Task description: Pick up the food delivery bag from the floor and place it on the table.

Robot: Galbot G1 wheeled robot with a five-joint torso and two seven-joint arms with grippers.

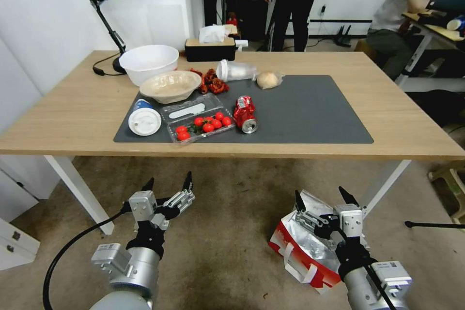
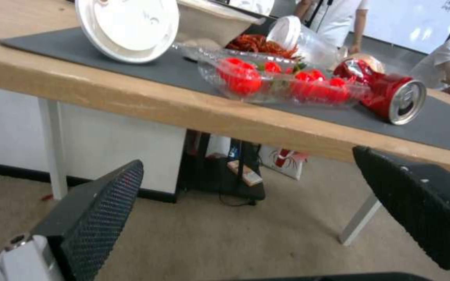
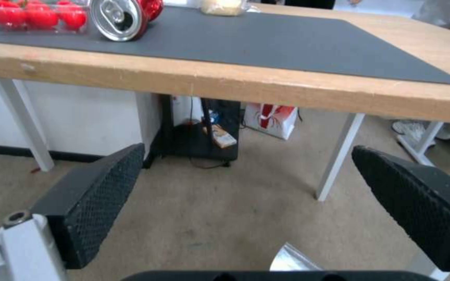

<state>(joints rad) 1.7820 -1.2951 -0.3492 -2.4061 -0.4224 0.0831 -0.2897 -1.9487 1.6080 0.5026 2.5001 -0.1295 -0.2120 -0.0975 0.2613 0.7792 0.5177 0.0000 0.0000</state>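
the red-and-white paper food delivery bag with silver foil lining (image 1: 302, 252) stands open on the grey-brown carpet floor (image 1: 227, 223), near the long light-wood table (image 1: 82, 116). the right gripper (image 1: 327, 197) hovers high above its open mouth, jaws spread wide, likely lining up a grasp. the left gripper (image 1: 167, 181) waits alongside, jaws also spread, holding nothing.

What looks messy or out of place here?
The food delivery bag stands open on the floor under the right gripper, foil lining exposed. On the table, a dented red can and a clear cup lie on their sides. Both grippers, the left gripper too, hang open and empty.
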